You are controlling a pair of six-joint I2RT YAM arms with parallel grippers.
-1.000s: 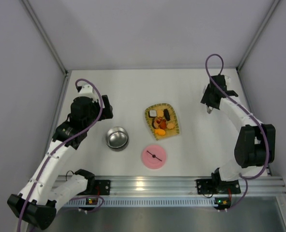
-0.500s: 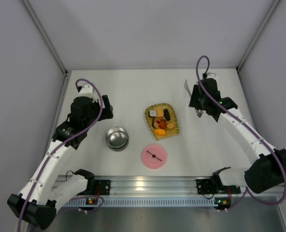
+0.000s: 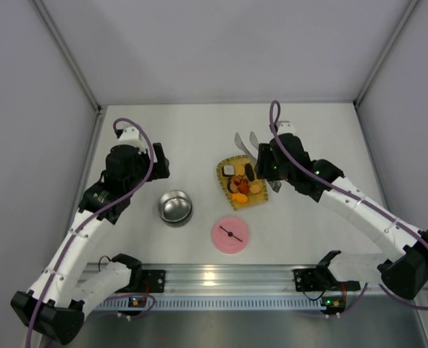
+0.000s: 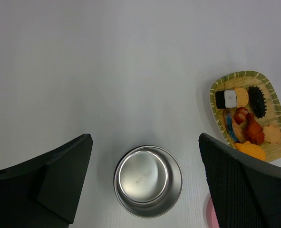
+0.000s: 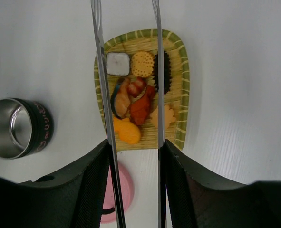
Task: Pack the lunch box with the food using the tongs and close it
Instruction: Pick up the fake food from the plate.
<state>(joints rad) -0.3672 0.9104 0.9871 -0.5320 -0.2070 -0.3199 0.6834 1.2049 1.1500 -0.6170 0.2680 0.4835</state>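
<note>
Steel lunch box (image 4: 148, 180) uncovered, food (image 5: 139, 107) on yellow tray (image 5: 184, 85), right pincer (image 5: 135, 147) gripping tongs (image 5: 98, 71)

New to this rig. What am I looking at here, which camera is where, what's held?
Two white robot arms are bolted at the near edge of a table. The wide picture comes from a fixed camera above and behind them. The other two come from cameras on each wrist, so the black shapes at the bottom are that arm's own fingers. On the table lie a steel bowl (the lunch box), a pink lid and a yellow tray of toy food. The right gripper holds pale tongs, their open arms over the tray. The left gripper is open and empty, looking down at the bowl.
</note>
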